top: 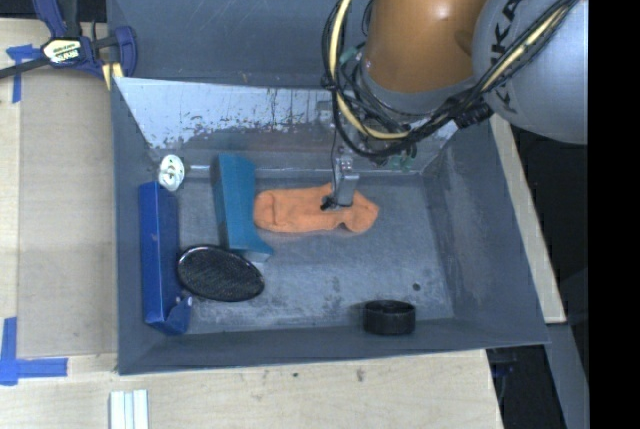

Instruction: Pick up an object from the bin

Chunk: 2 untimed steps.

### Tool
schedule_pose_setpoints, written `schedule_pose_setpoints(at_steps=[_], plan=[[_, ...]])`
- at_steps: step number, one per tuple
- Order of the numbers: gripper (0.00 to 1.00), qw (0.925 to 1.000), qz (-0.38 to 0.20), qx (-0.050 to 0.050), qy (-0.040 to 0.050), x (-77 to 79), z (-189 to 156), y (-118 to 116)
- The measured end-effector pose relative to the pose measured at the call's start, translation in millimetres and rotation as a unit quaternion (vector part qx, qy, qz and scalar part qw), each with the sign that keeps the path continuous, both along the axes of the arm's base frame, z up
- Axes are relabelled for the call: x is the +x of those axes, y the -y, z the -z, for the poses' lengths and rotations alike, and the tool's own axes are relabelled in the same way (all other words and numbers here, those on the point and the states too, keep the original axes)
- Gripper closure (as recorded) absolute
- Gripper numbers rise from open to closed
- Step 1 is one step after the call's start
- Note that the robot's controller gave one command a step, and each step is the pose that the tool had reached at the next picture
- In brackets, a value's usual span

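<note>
My gripper (340,198) reaches down into the middle of the bin, its fingertips touching the right part of an orange cloth-like thing (300,214) that lies flat on the bin floor. Whether the cloth sits between the fingers is hidden by the gripper's own body. Just left of the cloth lies a light blue rectangular block (237,202), angled along the floor.
A long dark blue bar (158,257) lies along the left wall. A black oval brush-like thing (220,274) rests at the front left, a black round cap (388,317) at the front, and a small white-and-yellow piece (171,172) at the back left.
</note>
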<state>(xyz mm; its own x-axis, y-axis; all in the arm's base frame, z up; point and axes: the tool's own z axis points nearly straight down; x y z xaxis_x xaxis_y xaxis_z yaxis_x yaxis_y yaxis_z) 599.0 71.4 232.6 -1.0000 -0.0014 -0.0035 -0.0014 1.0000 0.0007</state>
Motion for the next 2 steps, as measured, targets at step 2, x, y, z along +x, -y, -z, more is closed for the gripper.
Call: schedule_pose_setpoints(at_steps=[2], plan=[[0.00,0.9985,0.054,0.000,-0.0009,-34.6,85,20]])
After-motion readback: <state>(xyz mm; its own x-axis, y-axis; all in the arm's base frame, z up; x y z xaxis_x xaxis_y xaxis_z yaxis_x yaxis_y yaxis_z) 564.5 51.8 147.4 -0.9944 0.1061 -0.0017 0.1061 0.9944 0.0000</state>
